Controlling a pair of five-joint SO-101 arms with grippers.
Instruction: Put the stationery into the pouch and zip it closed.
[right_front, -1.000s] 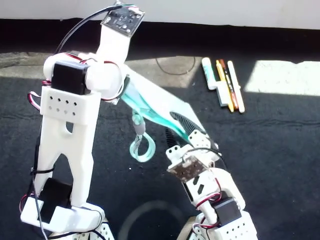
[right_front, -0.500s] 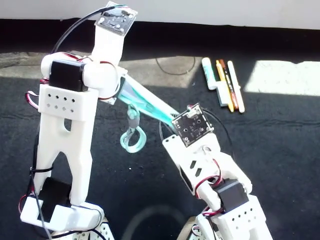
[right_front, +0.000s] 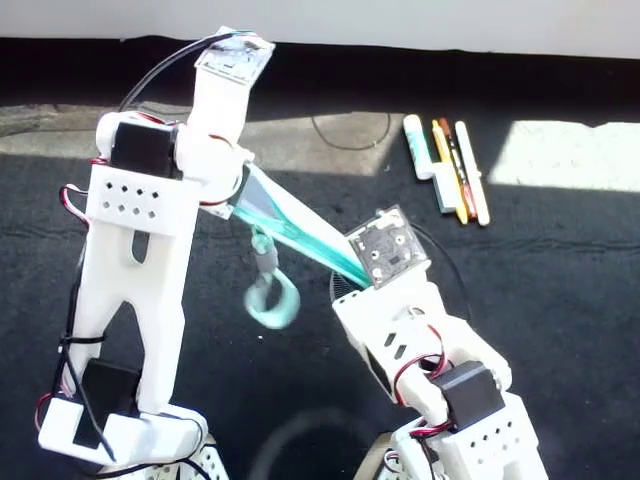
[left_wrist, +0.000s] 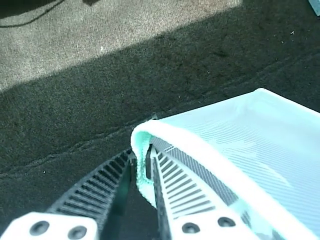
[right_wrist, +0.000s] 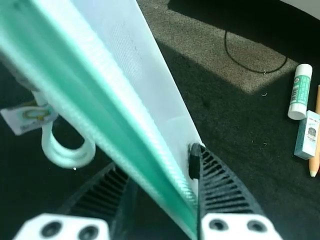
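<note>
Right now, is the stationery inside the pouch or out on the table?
Out: the glue stick and pens lie on the table, apart from the lifted pouch.

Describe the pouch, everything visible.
The pouch is a flat, translucent white mesh sleeve with a teal zip edge. It is held above the table, stretched slantwise between the left gripper, clamped on one corner, and the right gripper, clamped on the other end. A teal ring dangles beneath it.
</note>
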